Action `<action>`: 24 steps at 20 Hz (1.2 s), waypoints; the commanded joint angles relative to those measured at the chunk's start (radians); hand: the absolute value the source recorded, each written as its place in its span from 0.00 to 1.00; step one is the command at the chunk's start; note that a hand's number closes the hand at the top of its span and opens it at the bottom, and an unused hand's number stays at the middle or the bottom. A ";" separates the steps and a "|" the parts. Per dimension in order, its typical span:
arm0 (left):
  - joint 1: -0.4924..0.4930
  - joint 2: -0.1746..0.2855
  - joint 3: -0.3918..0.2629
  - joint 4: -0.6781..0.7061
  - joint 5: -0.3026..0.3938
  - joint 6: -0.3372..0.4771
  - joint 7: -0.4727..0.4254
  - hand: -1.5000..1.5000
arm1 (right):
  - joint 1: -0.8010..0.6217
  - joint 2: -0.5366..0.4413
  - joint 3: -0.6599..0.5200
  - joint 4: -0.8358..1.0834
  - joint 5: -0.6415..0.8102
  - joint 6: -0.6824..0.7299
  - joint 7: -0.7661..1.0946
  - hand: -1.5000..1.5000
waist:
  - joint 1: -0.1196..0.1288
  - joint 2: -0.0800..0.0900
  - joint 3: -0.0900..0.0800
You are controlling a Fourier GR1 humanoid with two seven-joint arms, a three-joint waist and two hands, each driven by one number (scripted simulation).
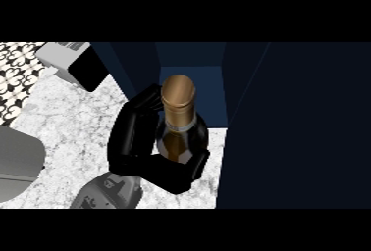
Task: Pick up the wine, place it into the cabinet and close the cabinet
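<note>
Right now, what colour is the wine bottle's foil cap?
Gold foil cap on dark glass wine bottle; head view.

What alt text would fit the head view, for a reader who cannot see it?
A black hand grips a gold-capped wine bottle with curled fingers, in front of a dark blue cabinet that stands open on a white speckled counter.

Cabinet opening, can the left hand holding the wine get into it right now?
Probably yes. The left hand is curled round the wine bottle right in front of the cabinet opening, which shows uncovered, with nothing between. The dark panel at the right stands beside the path, not across it.
</note>
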 commanded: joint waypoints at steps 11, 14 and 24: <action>-0.213 -0.001 -0.002 0.214 -0.023 0.144 -0.010 1.00 | 0.006 0.021 0.047 -0.111 -0.037 -0.014 0.072 0.00 | 0.001 0.000 -0.001; -0.204 -0.001 -0.027 0.263 0.030 0.180 -0.113 1.00 | 0.006 -0.033 -0.128 -0.043 -0.181 0.038 0.002 0.00 | -0.003 0.002 0.000; -0.178 -0.001 -0.063 0.320 0.157 0.249 -0.218 1.00 | -0.041 -0.022 -0.052 -0.108 -0.114 -0.005 0.092 0.00 | 0.000 0.001 -0.001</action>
